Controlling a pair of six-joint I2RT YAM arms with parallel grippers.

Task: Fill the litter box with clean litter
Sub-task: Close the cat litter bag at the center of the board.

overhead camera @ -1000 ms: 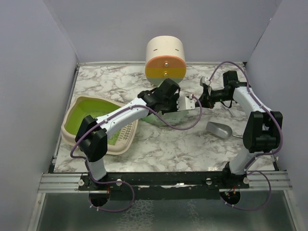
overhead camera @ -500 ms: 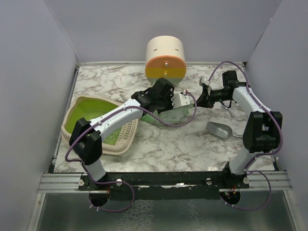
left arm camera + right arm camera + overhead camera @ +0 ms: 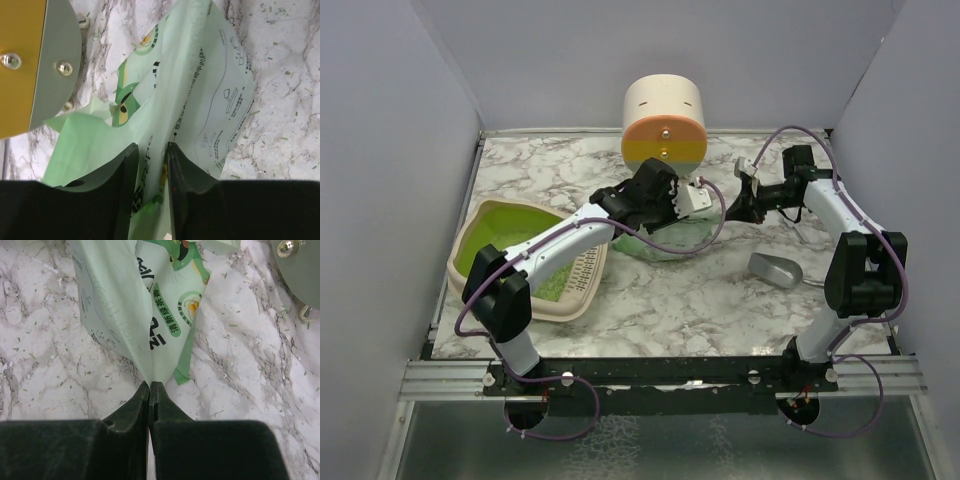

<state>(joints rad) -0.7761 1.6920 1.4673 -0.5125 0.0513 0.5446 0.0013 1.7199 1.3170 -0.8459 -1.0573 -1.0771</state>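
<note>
- Overhead, my left arm covers much of the mint-green bag point(image 3: 680, 236). The clean litter inside it is hidden from me.
- Left gripper point(image 3: 150, 150): jaws slightly open and opening, a fold of bag film loose between them.
- Right gripper point(image 3: 150, 386): jaws pressed together on the bag's edge.
- Litter box point(image 3: 510, 232): at the bag's 9 o'clock, partly under my left arm.
- Cream cylinder point(image 3: 663, 120) at the bag's 12 o'clock, grey scoop point(image 3: 775, 269) at 4 o'clock.
</note>
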